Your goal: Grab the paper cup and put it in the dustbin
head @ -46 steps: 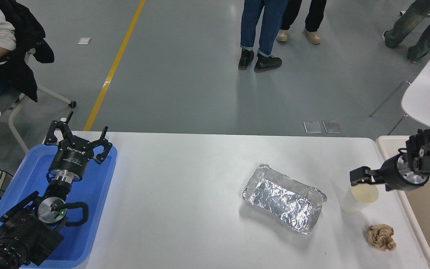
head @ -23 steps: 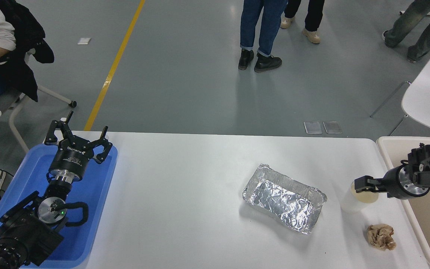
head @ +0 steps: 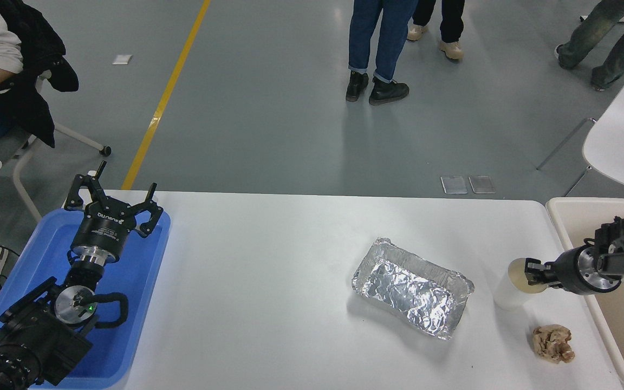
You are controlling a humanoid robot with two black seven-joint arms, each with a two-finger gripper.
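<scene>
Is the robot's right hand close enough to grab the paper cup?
Probably yes. The right hand is already at the rim of the paper cup, one finger seeming to dip inside its mouth. Nothing lies between them; the foil tray and crumpled paper wad sit apart.

White table point(head: 268, 281): crinkled foil tray point(head: 413, 287) right of centre; brownish paper wad point(head: 553, 343) at its 4 o'clock; blue tray point(head: 144, 271) at 9 o'clock edge.

We see the paper cup point(head: 512, 290), small, white, cream inside, upright near the table's right edge, the dustbin point(head: 566, 206), large, cream-beige, thick-rimmed, just beyond that edge
</scene>
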